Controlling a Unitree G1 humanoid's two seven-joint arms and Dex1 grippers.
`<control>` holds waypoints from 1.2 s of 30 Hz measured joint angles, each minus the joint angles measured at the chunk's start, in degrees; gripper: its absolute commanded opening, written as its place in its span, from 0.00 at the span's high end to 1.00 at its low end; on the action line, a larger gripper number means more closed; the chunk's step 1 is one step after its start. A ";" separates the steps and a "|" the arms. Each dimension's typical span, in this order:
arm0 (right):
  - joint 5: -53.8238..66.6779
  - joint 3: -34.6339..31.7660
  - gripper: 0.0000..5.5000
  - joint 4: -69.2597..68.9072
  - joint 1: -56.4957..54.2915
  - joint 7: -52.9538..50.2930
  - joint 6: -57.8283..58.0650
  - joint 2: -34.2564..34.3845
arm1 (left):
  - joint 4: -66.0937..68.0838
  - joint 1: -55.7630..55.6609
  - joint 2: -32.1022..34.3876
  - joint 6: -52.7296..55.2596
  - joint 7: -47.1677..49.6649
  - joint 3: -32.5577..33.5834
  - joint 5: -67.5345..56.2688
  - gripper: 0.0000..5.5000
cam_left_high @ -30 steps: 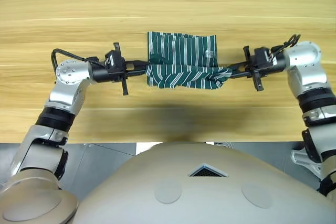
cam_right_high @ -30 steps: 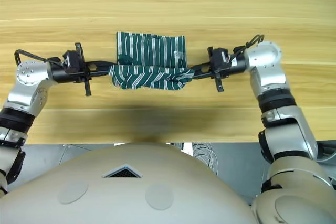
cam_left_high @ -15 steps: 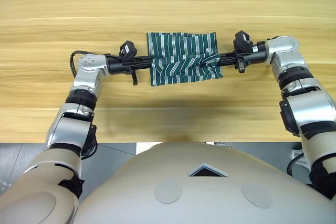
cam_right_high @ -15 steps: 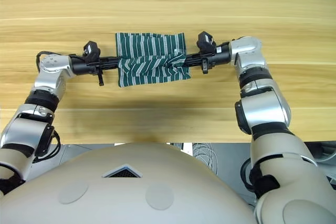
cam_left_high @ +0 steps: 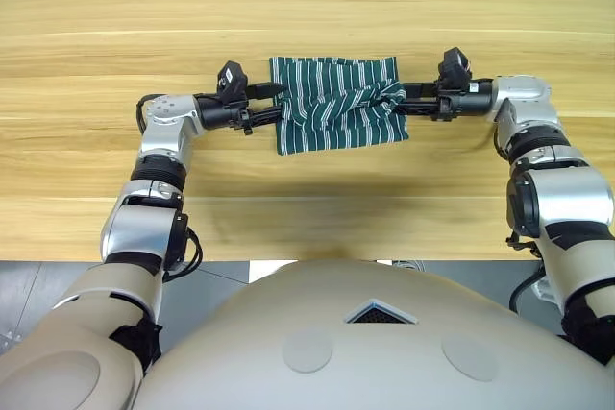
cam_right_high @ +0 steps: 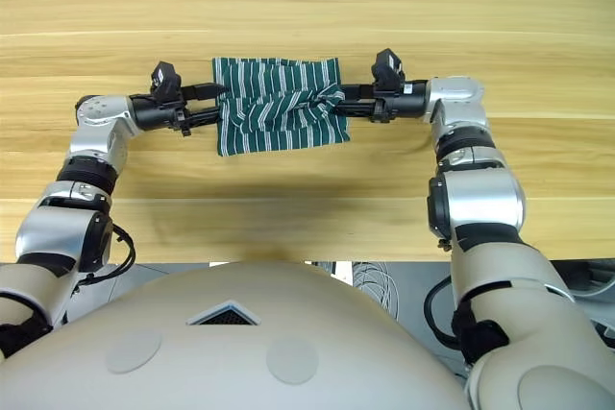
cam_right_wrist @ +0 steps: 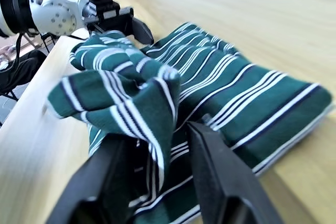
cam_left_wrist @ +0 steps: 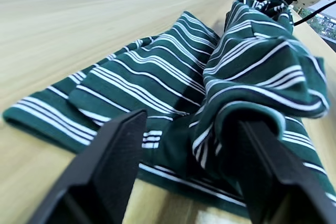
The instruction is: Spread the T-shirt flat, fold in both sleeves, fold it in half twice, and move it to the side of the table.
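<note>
The folded striped shirt [cam_left_high: 332, 122] lies on the bench [cam_left_high: 307, 7], just above frame centre. The right pincer [cam_left_high: 398, 101] is opening around a bunched fold at the shirt's right edge. The left pincer [cam_left_high: 273, 105] is released, fingers spread at the left edge.

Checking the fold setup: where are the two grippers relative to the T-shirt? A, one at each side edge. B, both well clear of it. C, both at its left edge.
A: the left gripper is at the left edge of the T-shirt, and the right gripper is at its right edge.
</note>
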 measured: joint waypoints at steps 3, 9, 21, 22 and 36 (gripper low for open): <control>-2.40 -0.38 0.59 0.39 -0.86 -3.64 -0.33 0.11 | 1.00 -0.11 -1.00 1.47 0.73 1.83 0.00 0.49; -6.15 -1.34 0.59 0.67 -0.85 -11.54 -1.41 1.10 | 3.84 -0.78 -3.36 3.46 5.43 6.15 -0.38 0.49; -10.61 -1.57 0.59 -0.69 -0.61 -25.30 -3.60 3.74 | 3.49 -1.89 -6.14 8.76 13.62 15.79 -4.78 0.49; -10.61 -1.96 0.59 -0.71 -0.62 -26.41 -3.16 3.74 | 3.39 -1.16 -6.15 8.56 13.74 15.97 -4.75 0.49; -4.92 -9.09 0.59 -7.15 3.22 -21.03 1.41 3.54 | 2.85 2.87 -7.10 2.18 15.64 21.07 -5.37 0.44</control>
